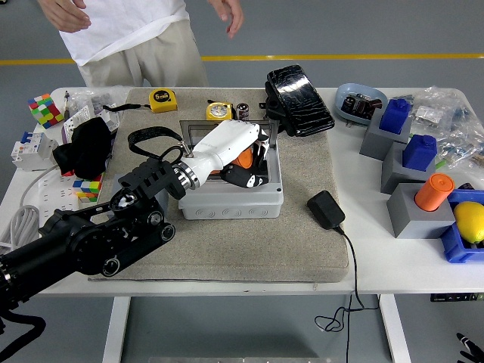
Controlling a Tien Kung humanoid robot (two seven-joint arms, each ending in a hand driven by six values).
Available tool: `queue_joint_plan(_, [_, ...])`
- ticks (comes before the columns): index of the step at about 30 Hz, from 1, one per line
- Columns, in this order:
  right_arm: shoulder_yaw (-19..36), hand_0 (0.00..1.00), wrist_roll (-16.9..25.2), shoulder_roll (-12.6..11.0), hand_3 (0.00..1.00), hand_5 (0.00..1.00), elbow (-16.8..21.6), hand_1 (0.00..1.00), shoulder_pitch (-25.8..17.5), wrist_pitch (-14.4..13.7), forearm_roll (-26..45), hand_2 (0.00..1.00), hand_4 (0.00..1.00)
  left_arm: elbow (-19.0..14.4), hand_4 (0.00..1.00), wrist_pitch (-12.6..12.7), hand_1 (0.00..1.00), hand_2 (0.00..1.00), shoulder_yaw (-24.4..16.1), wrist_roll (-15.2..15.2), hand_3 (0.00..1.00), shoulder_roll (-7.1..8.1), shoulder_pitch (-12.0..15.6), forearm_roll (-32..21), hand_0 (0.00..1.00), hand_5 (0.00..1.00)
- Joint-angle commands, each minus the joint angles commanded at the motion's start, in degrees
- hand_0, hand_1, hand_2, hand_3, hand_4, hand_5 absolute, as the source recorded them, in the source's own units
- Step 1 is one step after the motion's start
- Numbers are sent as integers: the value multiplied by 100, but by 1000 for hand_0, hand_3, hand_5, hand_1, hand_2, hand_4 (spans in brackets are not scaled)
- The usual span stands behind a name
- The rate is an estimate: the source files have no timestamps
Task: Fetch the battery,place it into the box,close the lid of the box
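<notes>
Left hand: the white left hand [236, 155] comes in from the lower left on a black arm [91, 242] and sits right over the open box, fingers curled around the orange battery.

Battery: the orange battery [243, 158] is gripped in that hand, only a bit of it peeking out between the palm and the dark fingertips [249, 180]. It's inside the box opening, can't tell if it's touching the bottom.

Box: the grey box [231, 198] is directly under the hand, front wall showing just below the fingers. It sits on the beige mat [302, 227].

Lid: the lid [189, 132] stands open behind the wrist, mostly hidden by the hand.

Right hand: not in the shot.

Behind the hand: 2 tape measures, a yellow-and-black one [162, 99] off to the far left and a yellow one [220, 111] just past the lid, with a small cylindrical thing [243, 111] right beside it.

Right of the hand: a black crinkly pouch [299, 100] up and to the right, a black adapter [326, 209] with its cord down and to the right.

Left of the hand: a black strap bundle [85, 147] and a puzzle cube [44, 110] close together near the table's [393, 265] edge.

Person: somebody in a white top [125, 30] stands past the far edge beyond the hand, 1 hand [231, 15] hanging free, nothing in it.
</notes>
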Motion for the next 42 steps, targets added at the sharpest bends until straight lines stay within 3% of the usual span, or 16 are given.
queue_joint_plan(5, [-10, 660, -1, -2, 546, 445, 2, 665, -5, 0, 4, 657, 949, 65, 998, 30, 122, 219, 28, 1, 324, -38, -6, 36, 130, 2])
queue_joint_plan(6, [-13, 661, -2, -2, 546, 445, 2, 665, -6, 0, 5, 657, 949, 75, 998, 40, 169, 235, 36, -10, 407, -39, -4, 44, 178, 61])
queue_joint_plan(11, [-15, 661, 1, 0, 546, 445, 5, 665, -10, 1, 4, 657, 949, 108, 998, 66, 169, 235, 53, -52, 407, -37, 14, 144, 178, 61])
queue_joint_plan(12, [-18, 659, 1, 1, 546, 445, 5, 665, -9, 2, 3, 657, 949, 114, 998, 76, 343, 344, 54, -51, 516, -37, 15, 189, 268, 141])
queue_joint_plan(17, [-20, 659, 8, 0, 546, 445, 13, 665, -6, -5, -3, 657, 949, 155, 998, 118, 343, 344, 46, -59, 516, -31, 15, 329, 268, 141])
queue_joint_plan(18, [-19, 660, 8, -2, 546, 446, 15, 665, -2, -4, -4, 657, 949, 164, 998, 117, 392, 375, 42, -60, 563, -30, 13, 320, 296, 189])
queue_joint_plan(32, [-12, 661, 6, 2, 546, 446, 9, 665, -5, 2, -6, 657, 950, 114, 998, 67, 409, 380, -39, -18, 596, 7, 69, 329, 303, 224])
queue_joint_plan(41, [14, 661, 11, 4, 546, 446, 10, 665, -10, 4, -28, 657, 950, -415, 998, 39, 403, 378, -531, 35, 593, 140, 327, 397, 301, 230])
queue_joint_plan(42, [20, 660, 11, 0, 546, 446, 11, 665, -7, 5, -34, 657, 950, -533, 998, 31, 347, 377, -665, 49, 550, 176, 392, 420, 272, 152])
